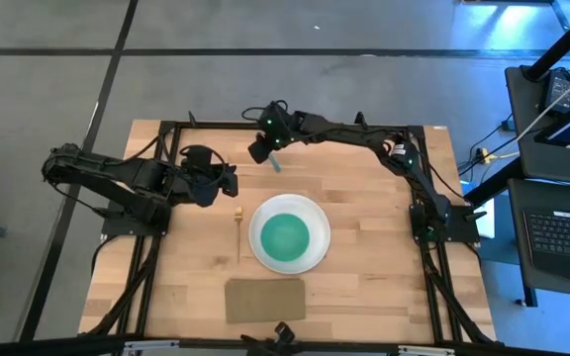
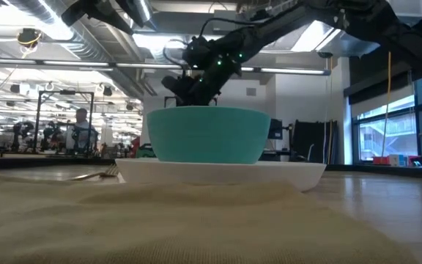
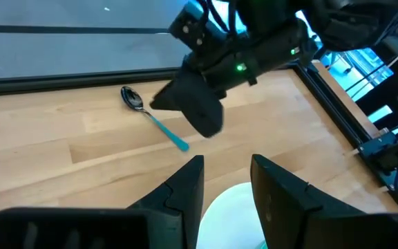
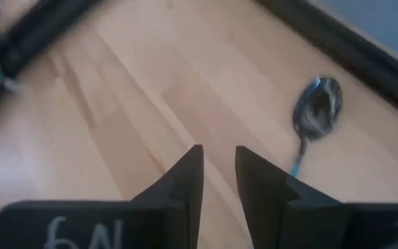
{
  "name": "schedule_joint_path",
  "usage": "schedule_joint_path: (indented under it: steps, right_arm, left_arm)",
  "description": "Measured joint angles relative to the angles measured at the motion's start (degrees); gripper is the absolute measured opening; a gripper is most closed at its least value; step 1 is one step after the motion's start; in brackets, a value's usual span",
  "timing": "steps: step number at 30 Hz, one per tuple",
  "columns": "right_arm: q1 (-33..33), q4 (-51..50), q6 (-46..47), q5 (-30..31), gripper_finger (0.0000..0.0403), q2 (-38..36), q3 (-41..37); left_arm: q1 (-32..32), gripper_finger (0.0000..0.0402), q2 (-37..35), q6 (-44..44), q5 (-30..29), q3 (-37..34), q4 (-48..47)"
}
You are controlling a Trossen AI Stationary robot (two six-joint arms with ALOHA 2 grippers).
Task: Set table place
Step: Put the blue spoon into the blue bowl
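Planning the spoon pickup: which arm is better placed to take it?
Probably the right. Its tool hovers beside the spoon at the table's far edge, empty; the left tool sits farther off, by the fork.

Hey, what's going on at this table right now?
A two-armed robot is setting a place. The teal bowl sits on the white plate, with the fork beside it. The right gripper, empty, hovers near the spoon at the table's far edge. The left gripper waits near the plate, also empty.
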Motion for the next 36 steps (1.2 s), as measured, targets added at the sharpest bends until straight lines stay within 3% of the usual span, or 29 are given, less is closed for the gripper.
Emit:
schedule_joint_path:
  steps: [8, 21, 36]
  right_arm:
    - [-2.6, -11.0, -4.3, 0.4, 0.0111, 0.2, -0.6]
    - [-3.8, -9.8, -9.3, -1.6, 0.0117, 0.3, -0.9]
    - [-5.1, -12.0, -8.4, -6.2, 0.0117, 0.8, 0.8]
  left_arm:
    - [0.0, 0.0112, 0.0, 0.0, 0.0, 0.0, 0.0]
    - [2.3, 0.0112, 0.0, -0.1, -0.3, 0.0, 0.3]
    - [2.9, 0.0112, 0.0, -1.0, -0.3, 0.0, 0.9]
